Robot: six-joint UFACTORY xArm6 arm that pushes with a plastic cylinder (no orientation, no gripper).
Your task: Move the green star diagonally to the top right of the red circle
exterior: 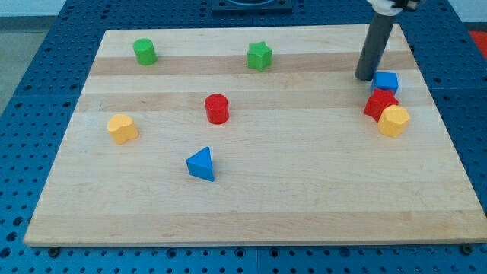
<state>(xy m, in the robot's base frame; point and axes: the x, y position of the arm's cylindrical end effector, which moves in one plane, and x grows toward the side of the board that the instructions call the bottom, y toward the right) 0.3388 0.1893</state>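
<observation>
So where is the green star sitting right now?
The green star sits near the view's top, just right of centre, up and to the right of the red circle; my tip is far to its right.

rod: upper end cut off by the view's top
blue block [386, 81]: just right of my tip [365, 78], shape unclear
red block [379, 103]: partly behind yellow block [394, 120]
</observation>
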